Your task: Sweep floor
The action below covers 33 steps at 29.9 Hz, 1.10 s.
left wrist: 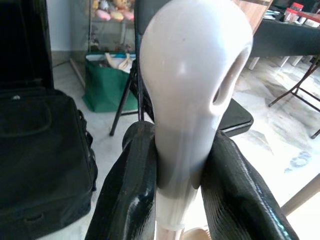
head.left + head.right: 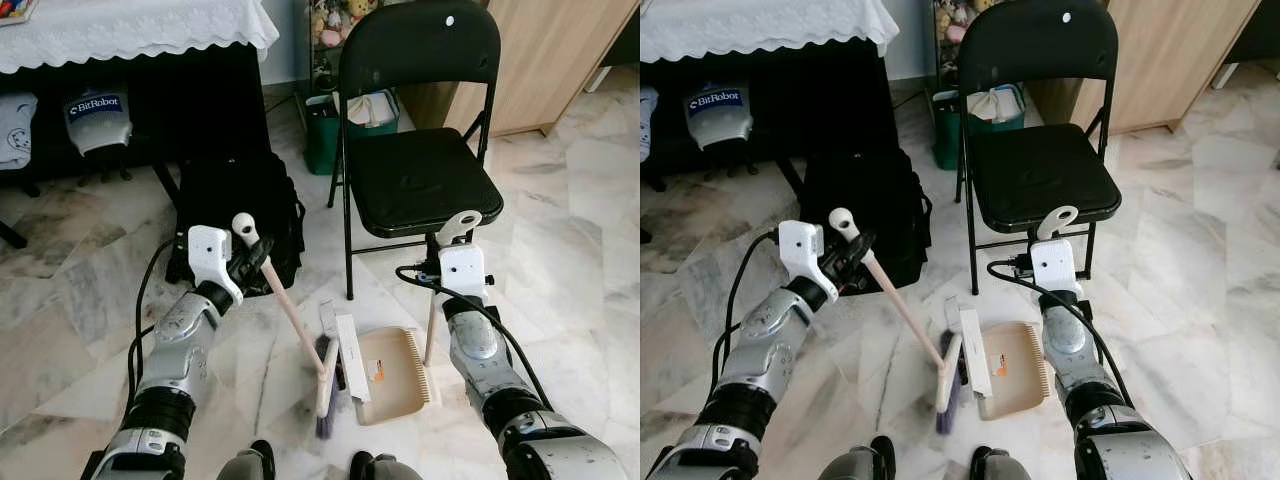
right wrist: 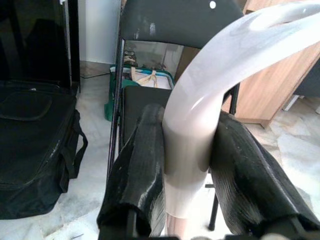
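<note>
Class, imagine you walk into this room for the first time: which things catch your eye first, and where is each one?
The left end effector grips the top of a broom that slants down to the marble floor, its head beside a beige dustpan between the arms. The right end effector grips the dustpan's upright handle. Just behind stands a black folding chair, with a black bag to its left.

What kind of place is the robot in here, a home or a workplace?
Most likely a room in a home: a marble-tiled floor, a table with a white lace cloth, a black folding chair, and soft toys on a shelf behind it.
</note>
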Tool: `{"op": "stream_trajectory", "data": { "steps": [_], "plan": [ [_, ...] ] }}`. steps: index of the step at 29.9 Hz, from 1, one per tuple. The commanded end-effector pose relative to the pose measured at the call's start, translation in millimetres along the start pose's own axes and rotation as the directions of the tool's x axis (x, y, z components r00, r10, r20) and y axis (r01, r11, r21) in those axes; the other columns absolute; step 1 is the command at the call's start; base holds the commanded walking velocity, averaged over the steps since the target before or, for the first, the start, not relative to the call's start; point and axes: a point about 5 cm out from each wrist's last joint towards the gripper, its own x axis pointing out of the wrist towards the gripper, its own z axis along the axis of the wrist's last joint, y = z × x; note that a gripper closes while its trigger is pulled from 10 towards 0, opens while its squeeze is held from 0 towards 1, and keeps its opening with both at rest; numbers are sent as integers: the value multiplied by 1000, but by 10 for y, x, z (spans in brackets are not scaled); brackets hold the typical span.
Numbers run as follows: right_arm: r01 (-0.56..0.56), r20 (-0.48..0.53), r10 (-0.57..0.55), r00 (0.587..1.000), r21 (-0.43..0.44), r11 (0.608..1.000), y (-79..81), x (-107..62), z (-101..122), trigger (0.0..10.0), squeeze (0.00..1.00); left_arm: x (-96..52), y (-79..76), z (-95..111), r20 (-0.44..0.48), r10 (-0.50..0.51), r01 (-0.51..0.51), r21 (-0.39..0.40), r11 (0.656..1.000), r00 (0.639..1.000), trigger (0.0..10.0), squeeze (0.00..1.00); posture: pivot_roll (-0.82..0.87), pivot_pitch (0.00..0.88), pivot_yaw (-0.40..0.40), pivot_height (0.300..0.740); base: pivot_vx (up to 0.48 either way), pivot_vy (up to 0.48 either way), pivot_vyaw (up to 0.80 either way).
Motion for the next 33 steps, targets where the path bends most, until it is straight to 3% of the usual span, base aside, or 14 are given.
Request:
{"op": "stream_trajectory", "data": {
  "steps": [1, 7, 10, 22, 29, 32, 33],
  "plan": [
    [-14, -69, 12, 998, -28, 1000, -13, -80, -141, 10000, 0, -88, 31, -58, -39, -16, 14, -47, 999, 999, 10000, 0, 54, 259, 9, 740, 0, 0, 0],
    [-16, -68, 14, 998, -25, 1000, 7, -71, -130, 10000, 0, -151, -51, 10, -54, -129, 124, -94, 988, 990, 10000, 0, 61, 257, 7, 740, 0, 0, 0],
    [-16, -66, 15, 998, -23, 1000, 12, -65, -122, 10000, 0, -130, -125, 109, -8, -181, 177, -174, 969, 983, 10000, 0, 62, 255, 7, 740, 0, 0, 0],
    [-15, -66, 13, 998, -23, 1000, 12, -61, -119, 10000, 0, -130, -245, 247, 42, -217, 220, -276, 935, 975, 10000, 0, 62, 247, 9, 740, 0, 0, 0],
    [-15, -65, 13, 998, -23, 1000, 15, -57, -116, 10000, 0, -124, -166, 362, 70, -168, 180, -226, 957, 983, 10000, 0, 62, 244, 9, 740, 0, 0, 0],
    [-14, -67, 12, 998, -24, 1000, 11, -54, -115, 10000, 0, -99, -12, 691, 191, -66, 99, -169, 981, 979, 10000, 0, 65, 238, 10, 740, 0, 0, 0],
    [-14, -67, 12, 998, -24, 1000, 12, -53, -114, 10000, 0, -96, 2, 717, 202, -54, 89, -167, 982, 978, 10000, 0, 65, 238, 10, 740, 0, 0, 0]
  ]
}}
